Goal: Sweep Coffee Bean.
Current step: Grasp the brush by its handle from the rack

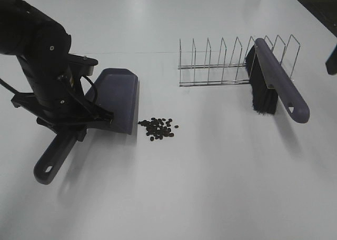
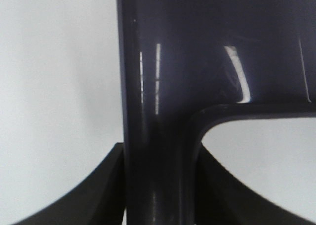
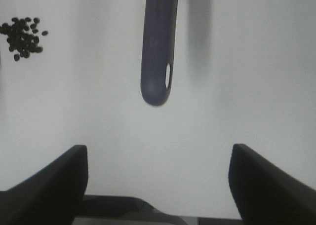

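The coffee bean cluster lies on the white table just right of the mouth of a dark grey dustpan. It also shows in the right wrist view. My left gripper is shut on the dustpan handle, and the pan rests on the table. A grey brush with black bristles leans in a wire rack. My right gripper is open and empty, a short way back from the tip of the brush handle.
The white table extends in front of the beans and rack. A dark part of the right arm shows at the right edge. The wire rack has several empty slots to the left of the brush.
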